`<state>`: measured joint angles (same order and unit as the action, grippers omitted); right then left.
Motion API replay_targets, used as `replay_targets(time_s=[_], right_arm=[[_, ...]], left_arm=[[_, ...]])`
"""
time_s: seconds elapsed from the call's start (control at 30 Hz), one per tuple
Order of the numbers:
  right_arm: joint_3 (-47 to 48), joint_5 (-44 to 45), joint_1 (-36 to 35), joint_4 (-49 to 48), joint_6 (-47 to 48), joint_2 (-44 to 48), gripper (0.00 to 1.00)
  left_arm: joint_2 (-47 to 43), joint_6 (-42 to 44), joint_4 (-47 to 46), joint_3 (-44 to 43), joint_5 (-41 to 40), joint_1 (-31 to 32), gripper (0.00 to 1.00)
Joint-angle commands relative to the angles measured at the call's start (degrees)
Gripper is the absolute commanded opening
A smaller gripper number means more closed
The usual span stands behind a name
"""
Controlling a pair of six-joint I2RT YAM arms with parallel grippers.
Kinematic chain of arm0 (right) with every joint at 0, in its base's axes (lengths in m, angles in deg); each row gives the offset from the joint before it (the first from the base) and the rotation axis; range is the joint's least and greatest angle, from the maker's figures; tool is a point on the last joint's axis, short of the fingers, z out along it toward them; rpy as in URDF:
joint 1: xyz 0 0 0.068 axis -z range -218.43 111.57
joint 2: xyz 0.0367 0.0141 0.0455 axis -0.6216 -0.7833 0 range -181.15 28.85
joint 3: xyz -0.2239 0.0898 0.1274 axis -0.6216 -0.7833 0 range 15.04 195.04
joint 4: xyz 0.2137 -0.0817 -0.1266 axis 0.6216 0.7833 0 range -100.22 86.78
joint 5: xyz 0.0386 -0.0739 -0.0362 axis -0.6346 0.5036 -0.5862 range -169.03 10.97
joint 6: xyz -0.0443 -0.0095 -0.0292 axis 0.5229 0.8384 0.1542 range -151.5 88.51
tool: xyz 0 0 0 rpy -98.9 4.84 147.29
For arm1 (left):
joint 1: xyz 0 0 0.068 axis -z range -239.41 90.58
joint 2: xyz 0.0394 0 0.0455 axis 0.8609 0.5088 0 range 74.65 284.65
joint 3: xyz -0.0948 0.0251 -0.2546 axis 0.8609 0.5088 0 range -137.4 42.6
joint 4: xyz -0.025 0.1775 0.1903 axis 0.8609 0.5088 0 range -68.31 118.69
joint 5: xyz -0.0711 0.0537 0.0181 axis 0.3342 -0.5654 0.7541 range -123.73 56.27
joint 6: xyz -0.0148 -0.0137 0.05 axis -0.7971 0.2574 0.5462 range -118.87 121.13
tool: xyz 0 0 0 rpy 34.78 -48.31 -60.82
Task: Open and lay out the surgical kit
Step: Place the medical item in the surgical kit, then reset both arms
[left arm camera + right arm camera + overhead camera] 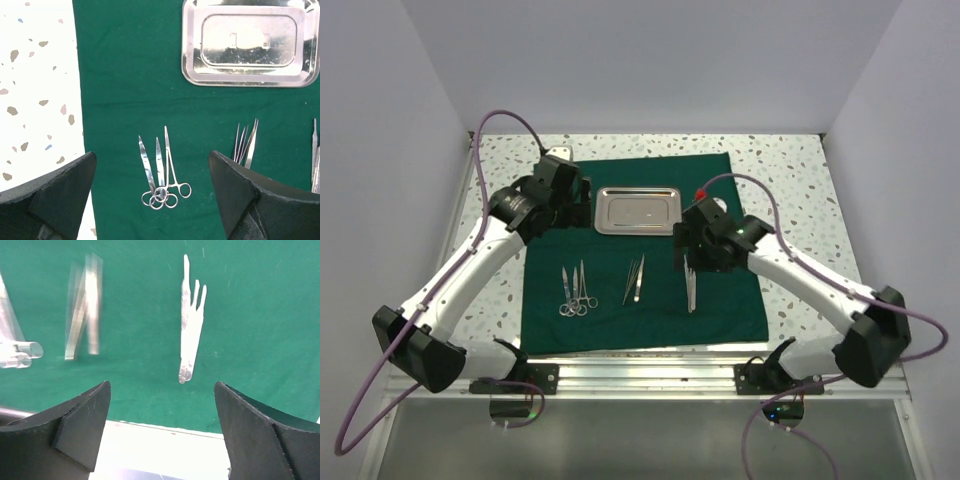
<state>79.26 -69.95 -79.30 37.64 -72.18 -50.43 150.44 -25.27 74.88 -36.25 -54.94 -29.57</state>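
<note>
The dark green cloth wrap (pixel 640 300) lies spread flat on the table. The steel tray (pixel 637 210) sits empty at its far middle, and shows in the left wrist view (pixel 250 42). Scissors and forceps (pixel 576 290) lie in a bunch at left, also in the left wrist view (pixel 161 170). Tweezers (pixel 634 280) lie in the middle. More slim tools (pixel 690 287) lie at right, seen in the right wrist view (pixel 191 322). My left gripper (pixel 152 200) is open and empty above the cloth's far left. My right gripper (pixel 162 430) is open and empty above the right tools.
The speckled white tabletop (pixel 790 180) surrounds the cloth. White walls close in the back and both sides. A metal rail (pixel 640 375) runs along the near edge by the arm bases.
</note>
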Motion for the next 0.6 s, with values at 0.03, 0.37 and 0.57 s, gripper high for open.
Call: replay_targets(time_s=[0.03,0.37,0.57], right_arm=[[3.01,5.93,-0.27,2.51,3.86,12.47,0.94],[-10.35,17.36,-0.18,-6.98,1.4,32.52,0.98],[-7.45,15.97,-0.18,-6.81,5.7,30.77,0.98]], left_arm=[[-2.13,-0.15,-2.21,0.71,-0.93,-1.1,0.97],[-2.93,-0.15,-4.23,1.6,-2.08,-2.16,0.97],[-0.38,-0.94,-3.71,-1.22,-1.99,-2.42,0.96]])
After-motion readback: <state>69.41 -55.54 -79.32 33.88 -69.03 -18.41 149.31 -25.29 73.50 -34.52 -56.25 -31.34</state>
